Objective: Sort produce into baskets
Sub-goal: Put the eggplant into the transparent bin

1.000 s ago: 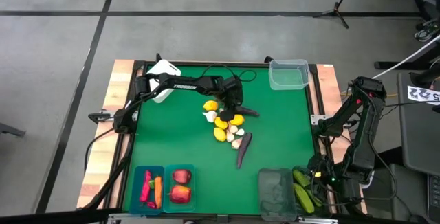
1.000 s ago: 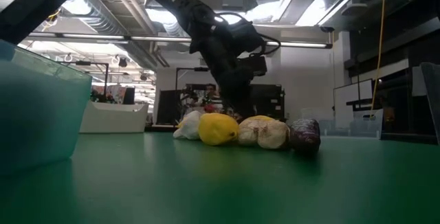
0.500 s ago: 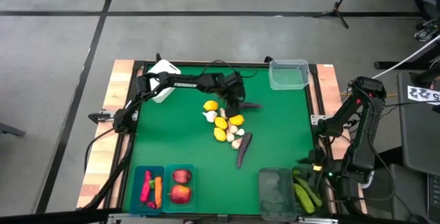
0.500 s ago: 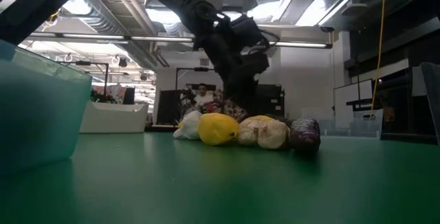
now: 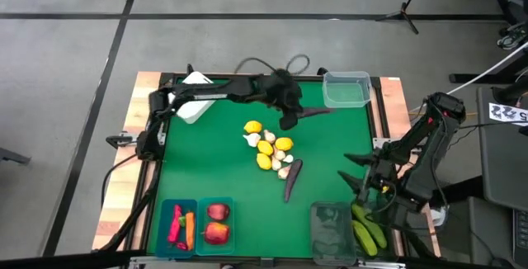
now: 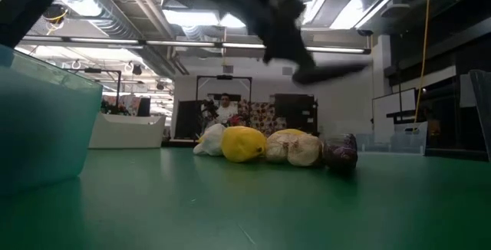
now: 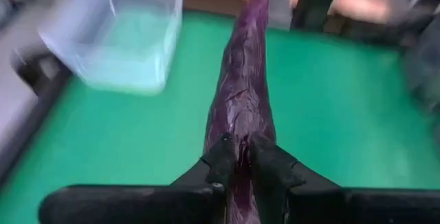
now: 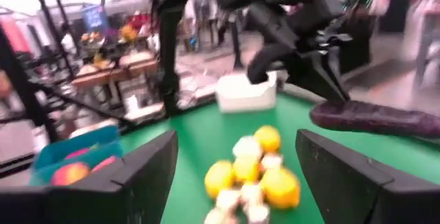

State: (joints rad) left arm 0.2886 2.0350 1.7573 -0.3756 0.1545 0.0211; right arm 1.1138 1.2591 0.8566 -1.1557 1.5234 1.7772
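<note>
Honestly, the sketchy part is how the left gripper [image 5: 290,118] is clamped on that eggplant [image 5: 312,113]; in the left wrist view the fingers [image 7: 221,161] pinch only one end of it, so the long purple body sticks way out past them; my guess is any quick swing could twist it loose or let it droop and drop onto the green table [image 5: 330,162]. In the high view the eggplant hangs up in the upper middle of the frame, just left of the clear plastic tub [image 5: 346,89]; if that tub is the target, the long fruit could catch the rim and tip out.

Second worry: the right gripper [image 5: 356,172], jaws wide open and holding nothing, sits at the right of the frame, reaching toward the pile of lemons and garlic bulbs [image 5: 268,145] in the middle; the second eggplant [image 5: 292,178] lies just below the pile, and a sloppy approach could shove things around.

Compared with a second ago: the left gripper was down low at the pile, not quite closed; now it has shut, lifted the eggplant and carried it up and right toward the tub; the right arm was down over the cucumbers at the table's lower right corner and has since swung in over the mat.
</note>
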